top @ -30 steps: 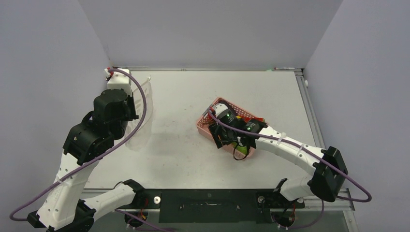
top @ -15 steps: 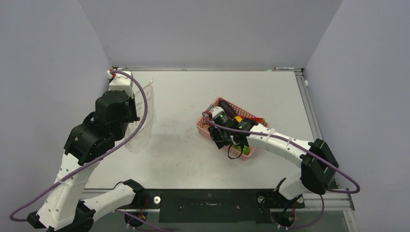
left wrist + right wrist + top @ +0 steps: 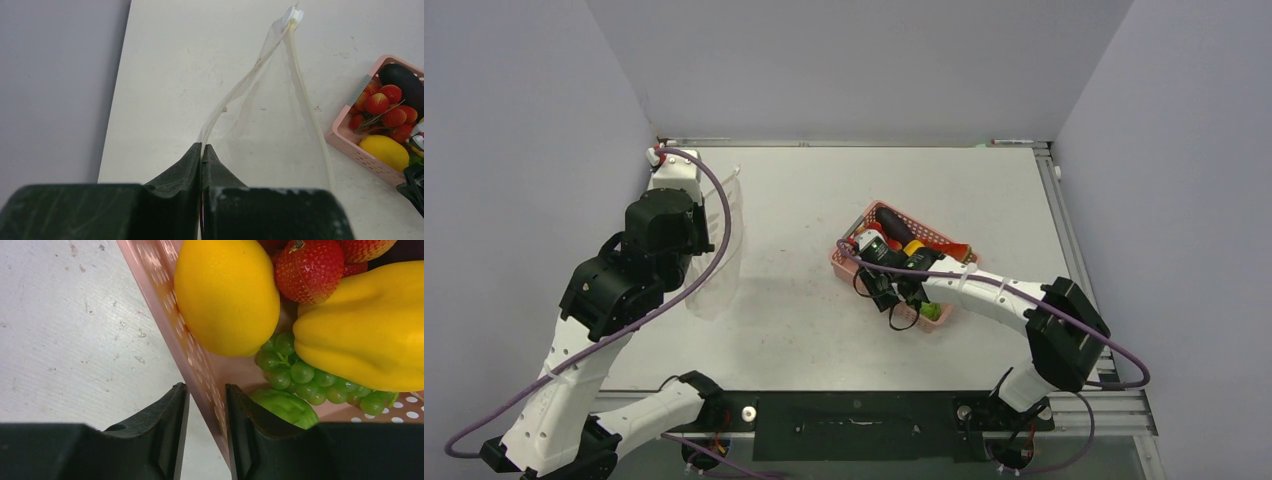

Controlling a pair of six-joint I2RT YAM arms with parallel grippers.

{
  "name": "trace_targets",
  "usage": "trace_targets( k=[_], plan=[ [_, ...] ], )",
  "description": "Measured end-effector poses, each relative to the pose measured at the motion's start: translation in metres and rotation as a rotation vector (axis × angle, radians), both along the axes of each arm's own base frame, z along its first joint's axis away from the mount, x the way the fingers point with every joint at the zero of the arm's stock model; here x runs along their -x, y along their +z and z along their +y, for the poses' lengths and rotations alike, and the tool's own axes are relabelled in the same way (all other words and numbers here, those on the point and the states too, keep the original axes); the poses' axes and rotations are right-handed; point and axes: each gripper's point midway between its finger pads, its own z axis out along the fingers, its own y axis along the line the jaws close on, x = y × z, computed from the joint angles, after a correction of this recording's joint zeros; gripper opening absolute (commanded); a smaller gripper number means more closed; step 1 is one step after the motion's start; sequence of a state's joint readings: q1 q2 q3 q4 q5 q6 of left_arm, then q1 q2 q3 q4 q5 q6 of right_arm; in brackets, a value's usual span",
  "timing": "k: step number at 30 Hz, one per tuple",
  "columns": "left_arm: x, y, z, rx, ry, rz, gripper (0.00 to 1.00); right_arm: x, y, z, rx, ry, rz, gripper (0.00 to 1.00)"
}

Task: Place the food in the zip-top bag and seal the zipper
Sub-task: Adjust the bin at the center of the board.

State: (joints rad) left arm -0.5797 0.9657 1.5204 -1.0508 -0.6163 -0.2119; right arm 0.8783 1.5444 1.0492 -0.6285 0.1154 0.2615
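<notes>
My left gripper (image 3: 202,146) is shut on the mouth edge of the zip-top bag (image 3: 272,135), which hangs clear and open-mouthed above the table's left side (image 3: 719,250). Its zipper (image 3: 306,105) runs away to a white slider (image 3: 292,15). The food lies in the pink basket (image 3: 844,256): a lemon (image 3: 227,295), strawberries (image 3: 310,265), a yellow pepper (image 3: 365,335), green grapes (image 3: 300,375), a green leafy piece (image 3: 285,407) and a dark elongated piece (image 3: 402,82). My right gripper (image 3: 206,386) straddles the basket's near-left wall (image 3: 200,365), one finger outside and one inside, a gap still showing.
The basket sits right of the table's middle. The right arm (image 3: 994,290) reaches over its front corner. Grey walls close in the left, back and right sides. Bare white tabletop (image 3: 794,300) lies between bag and basket.
My right gripper has moved down at the basket's near-left wall, and its jaws have narrowed around that wall. The left arm and bag have hardly moved.
</notes>
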Motion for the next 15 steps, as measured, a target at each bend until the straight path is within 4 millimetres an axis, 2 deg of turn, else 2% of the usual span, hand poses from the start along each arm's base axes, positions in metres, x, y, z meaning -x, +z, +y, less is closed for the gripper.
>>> trace_targets(
  k=[5, 7, 15],
  plan=[
    [0.0000, -0.0004, -0.0007, 0.009, 0.002, 0.000, 0.00, -0.0001, -0.0028, -0.0007, 0.009, 0.000, 0.003, 0.10],
    [-0.0001, -0.0008, -0.0008, 0.010, 0.003, 0.001, 0.00, -0.0022, -0.0019, 0.0006, 0.006, 0.003, -0.007, 0.06],
    [-0.0008, -0.0059, -0.0020, 0.006, 0.001, 0.014, 0.00, -0.0052, -0.0013, -0.0065, 0.029, -0.062, -0.031, 0.05]
  ],
)
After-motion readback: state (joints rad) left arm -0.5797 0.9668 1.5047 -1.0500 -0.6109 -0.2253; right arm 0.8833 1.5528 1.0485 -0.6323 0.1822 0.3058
